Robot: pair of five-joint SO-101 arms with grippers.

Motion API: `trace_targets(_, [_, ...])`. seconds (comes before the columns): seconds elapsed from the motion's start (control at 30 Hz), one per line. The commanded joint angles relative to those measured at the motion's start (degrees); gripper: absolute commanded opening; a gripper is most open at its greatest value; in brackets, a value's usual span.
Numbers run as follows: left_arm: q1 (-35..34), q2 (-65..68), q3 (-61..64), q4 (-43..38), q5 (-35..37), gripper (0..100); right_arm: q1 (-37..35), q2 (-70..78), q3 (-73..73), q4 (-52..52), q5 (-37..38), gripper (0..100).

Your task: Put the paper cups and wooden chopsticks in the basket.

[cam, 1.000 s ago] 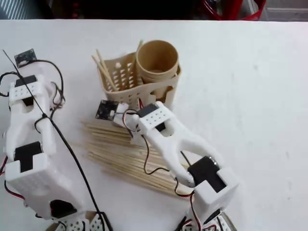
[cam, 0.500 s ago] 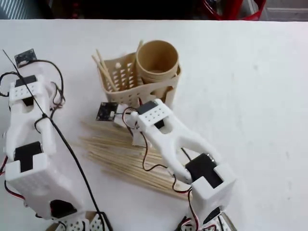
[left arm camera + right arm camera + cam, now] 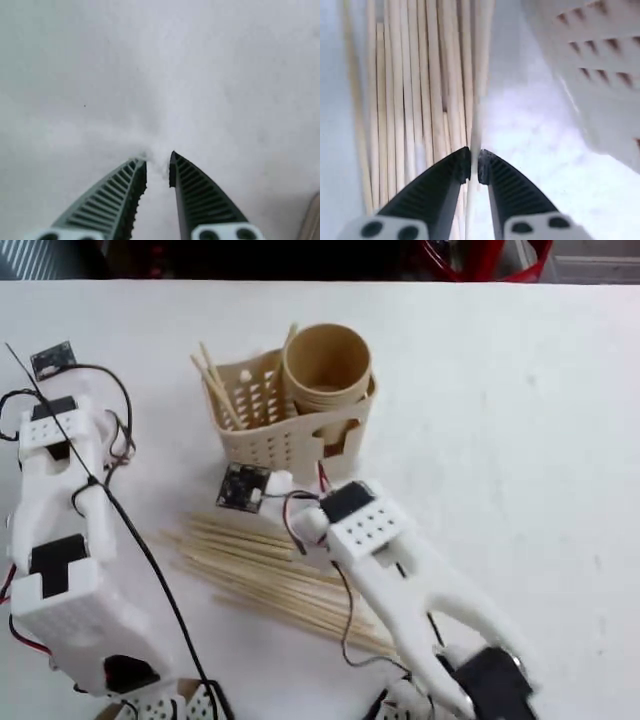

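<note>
A cream slotted basket (image 3: 268, 435) stands at the middle back with nested paper cups (image 3: 327, 362) inside and a few wooden chopsticks (image 3: 213, 380) leaning in its left part. A loose pile of chopsticks (image 3: 262, 570) lies flat in front of it. My right gripper (image 3: 474, 164) sits low at the pile's edge beside the basket wall (image 3: 600, 65), shut on a single chopstick (image 3: 476, 120) that runs between its tips. My left gripper (image 3: 157, 167) is shut and holds nothing, over bare white table.
The left arm (image 3: 55, 500) lies along the table's left side with a black cable (image 3: 140, 540) trailing toward the front. The right arm (image 3: 420, 590) stretches from the front right toward the pile. White table spreads wide to the right of the basket.
The right arm's wrist has drawn back from the basket, toward the front and right, over the pile. The left arm has kept still.
</note>
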Motion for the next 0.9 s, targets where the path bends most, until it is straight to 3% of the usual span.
trace_targets(0.0, [0.22, -0.4, -0.26, -0.53, 0.7, 9, -0.04, -12.7, 0.09, 3.3, -2.29, 1.7])
trace_targets(0.3, [0.22, -0.4, -0.26, -0.7, 0.7, 9, -0.48, -33.98, -9.32, 1.36, -12.4, 1.7])
trace_targets(0.43, [0.31, -0.4, -0.26, -0.53, 0.7, 9, -0.57, -38.11, -15.91, -9.89, -23.3, 1.7])
trace_targets(0.63, [0.31, -0.4, -0.26, -0.7, 0.7, 9, -0.57, -29.85, -15.03, -38.2, -30.68, 1.7])
trace_targets(0.87, [0.31, -0.4, -0.26, -0.88, 0.7, 9, -0.57, -11.21, -15.56, -52.53, -33.41, 2.2])
